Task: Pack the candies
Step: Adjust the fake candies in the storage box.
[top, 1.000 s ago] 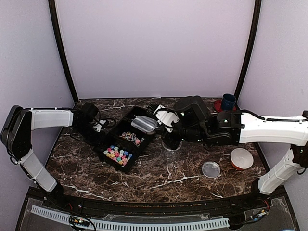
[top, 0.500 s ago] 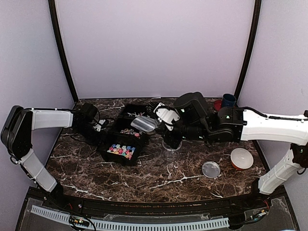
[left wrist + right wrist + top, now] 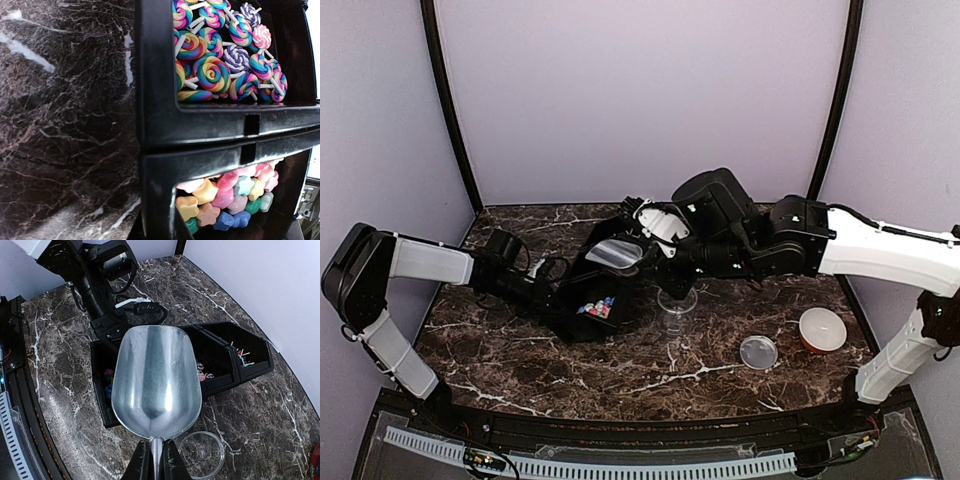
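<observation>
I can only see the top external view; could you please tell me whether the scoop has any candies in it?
Observer: No. The right wrist view shows the scoop empty, with bare metal inside.
Operator: Thank you. What is in the tray compartments?
Observer: In the left wrist view, one compartment of the tray holds swirl lollipops; the one beside it holds pastel stars.
Operator: And is anything in the jar?
Observer: The right wrist view shows the clear jar empty, beside the scoop's handle.

tray [image 3: 200,125]: cut by edges | scoop [image 3: 156,380]: hides part of tray | right hand [image 3: 156,445]: cut by bottom edge
</observation>
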You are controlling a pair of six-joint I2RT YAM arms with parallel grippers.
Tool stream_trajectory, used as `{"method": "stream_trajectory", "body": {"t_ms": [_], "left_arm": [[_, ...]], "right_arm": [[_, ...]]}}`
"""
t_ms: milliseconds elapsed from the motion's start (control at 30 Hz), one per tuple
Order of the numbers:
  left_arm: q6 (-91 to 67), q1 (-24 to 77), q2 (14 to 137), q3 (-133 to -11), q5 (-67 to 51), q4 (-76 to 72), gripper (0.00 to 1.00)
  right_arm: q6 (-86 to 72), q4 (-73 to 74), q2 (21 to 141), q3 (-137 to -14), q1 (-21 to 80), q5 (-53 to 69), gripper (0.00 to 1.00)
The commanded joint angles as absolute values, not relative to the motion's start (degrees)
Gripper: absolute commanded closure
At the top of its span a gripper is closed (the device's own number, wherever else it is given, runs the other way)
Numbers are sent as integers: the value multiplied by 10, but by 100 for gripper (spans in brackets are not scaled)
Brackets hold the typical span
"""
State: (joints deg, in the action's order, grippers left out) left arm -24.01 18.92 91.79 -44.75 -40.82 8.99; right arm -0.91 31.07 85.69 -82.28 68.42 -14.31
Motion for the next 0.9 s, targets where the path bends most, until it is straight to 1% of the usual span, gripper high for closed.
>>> {"method": "stream_trajectory", "body": {"t_ms": [0,100,233,333,700,867], "left_arm": [[-256,189,884,-452,-497,-17,100],[-252,190,883,-457,-486,-3,100],[-197,193,879,-502,-362,105,100],[-181,194,870,-520,-315,142,100],[-142,224,871,-587,-195,237,100],[-131,238,872,-595,-165,253,100]], "right_arm": [[-18,380,883,-870,680,-129,100],[-11,416,898,-887,680,-127,100],[3,443,917,-902,680,-127,100],[7,457,945,-913,680,-133,100],[27,500,1045,-987,685,-139,100],[31,515,1087,-1018,687,-147,100]]}}
